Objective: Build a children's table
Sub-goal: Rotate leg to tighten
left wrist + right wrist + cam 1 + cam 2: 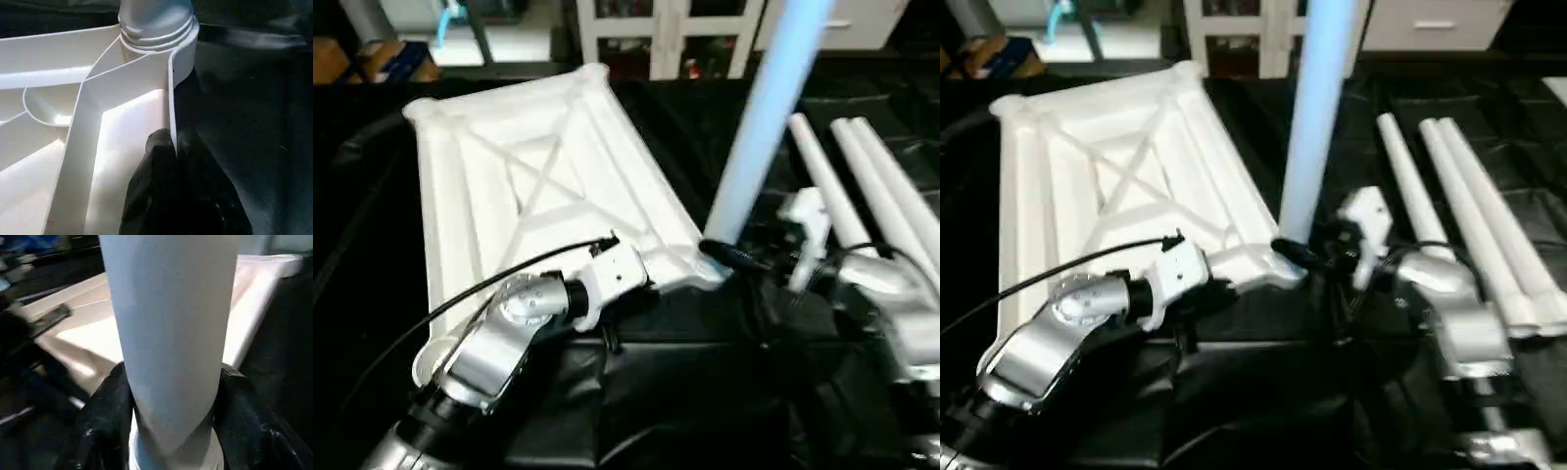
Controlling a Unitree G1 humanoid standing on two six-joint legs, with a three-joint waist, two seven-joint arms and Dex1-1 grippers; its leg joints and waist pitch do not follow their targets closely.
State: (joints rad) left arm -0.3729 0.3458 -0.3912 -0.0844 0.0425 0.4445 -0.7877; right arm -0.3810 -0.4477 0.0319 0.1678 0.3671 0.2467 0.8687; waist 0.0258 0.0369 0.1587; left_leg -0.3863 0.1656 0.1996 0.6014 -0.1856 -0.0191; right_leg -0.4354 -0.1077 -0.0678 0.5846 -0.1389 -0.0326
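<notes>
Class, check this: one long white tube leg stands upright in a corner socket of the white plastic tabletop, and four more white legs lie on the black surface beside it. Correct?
Not quite. The left eye view shows three spare white tube legs lying there, not four. One leg does stand upright in a corner socket of the ribbed white plastic tabletop.

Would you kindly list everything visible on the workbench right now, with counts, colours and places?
table top: one, white, lying underside up on the dark work surface, X ribs showing.
standing leg: one, white, upright in the near right corner socket of the table top.
loose legs: three, white, lying side by side on the right.
work surface: one, black, under everything.
cabinets: white, at the back of the room.
left gripper: one, black, jaws shut on the table top's rim near the standing leg.
right gripper: one, black, a jaw on either side of the standing leg near its base.
forearms: two, silver, reaching in from the near edge.
</notes>
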